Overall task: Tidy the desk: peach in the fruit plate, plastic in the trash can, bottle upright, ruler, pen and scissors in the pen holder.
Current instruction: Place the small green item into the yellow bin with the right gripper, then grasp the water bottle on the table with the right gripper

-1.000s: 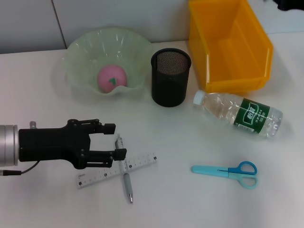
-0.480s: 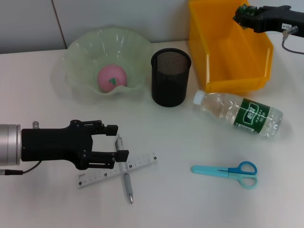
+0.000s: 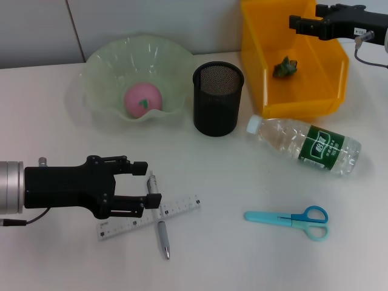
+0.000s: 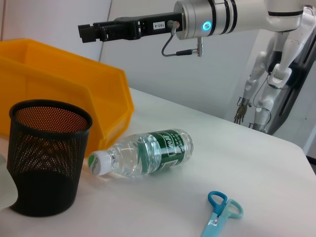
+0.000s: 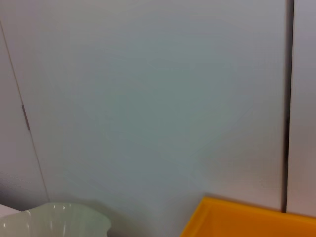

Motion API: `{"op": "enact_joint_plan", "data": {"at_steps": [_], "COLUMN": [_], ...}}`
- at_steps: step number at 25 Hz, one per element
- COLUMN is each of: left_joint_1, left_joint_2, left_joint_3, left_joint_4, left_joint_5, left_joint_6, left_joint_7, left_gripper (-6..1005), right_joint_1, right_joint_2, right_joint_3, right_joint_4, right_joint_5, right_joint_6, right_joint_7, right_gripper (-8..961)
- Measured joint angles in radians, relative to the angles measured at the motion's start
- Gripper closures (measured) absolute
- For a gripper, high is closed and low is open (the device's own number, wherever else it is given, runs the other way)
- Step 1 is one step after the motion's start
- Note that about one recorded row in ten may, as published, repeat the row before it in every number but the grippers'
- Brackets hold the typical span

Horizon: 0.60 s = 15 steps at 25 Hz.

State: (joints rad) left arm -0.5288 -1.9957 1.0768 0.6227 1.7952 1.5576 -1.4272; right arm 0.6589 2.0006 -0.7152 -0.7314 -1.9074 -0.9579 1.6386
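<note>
My left gripper (image 3: 147,182) is matte black, a blocky frame with slim linkage bars and square-tipped fingers, bolted onto a brushed silver cylinder at my wrist; a thin black cable loops out beneath it. My right gripper (image 4: 90,32) is black too, with a small white label of printed characters on its side. Behind it sits a silver ringed wrist with a glowing blue light, a curling black cable and a metal plug.

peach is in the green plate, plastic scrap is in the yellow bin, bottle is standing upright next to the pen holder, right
Not quite: the bottle is lying on its side, cap towards the pen holder; the head view and left wrist view both show it. The rest holds: the peach sits in the green plate, and the plastic scrap is in the yellow bin.
</note>
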Motion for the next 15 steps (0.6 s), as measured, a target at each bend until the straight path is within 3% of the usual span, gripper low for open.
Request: {"op": "enact_joint_plan", "data": {"at_steps": [5,12,15], "left_joint_1": [0.001,0.003,0.002], "left_joint_2": [0.0,0.0,0.0], "left_joint_3": [0.0,0.0,0.0], "left_joint_4": [0.0,0.0,0.0], "left_joint_5": [0.0,0.0,0.0], "left_joint_6": [0.001,0.001,0.001], "left_joint_7": [-0.001,-0.001,-0.001], "left_gripper": [200,199,200], "right_joint_1": [0.0,-0.025,-0.066], "right_joint_2": [0.002,0.002,0.004], "right_joint_3": [0.0,0.013,0.018], "right_joint_4": [-0.003,-0.05,-0.111], "right_joint_5": [0.0,0.016,0.073], "right_joint_6": [0.001,-0.038,-0.124], "right_joint_7": [0.005,0.072,0.109], "right_gripper": [198,198,198]}}
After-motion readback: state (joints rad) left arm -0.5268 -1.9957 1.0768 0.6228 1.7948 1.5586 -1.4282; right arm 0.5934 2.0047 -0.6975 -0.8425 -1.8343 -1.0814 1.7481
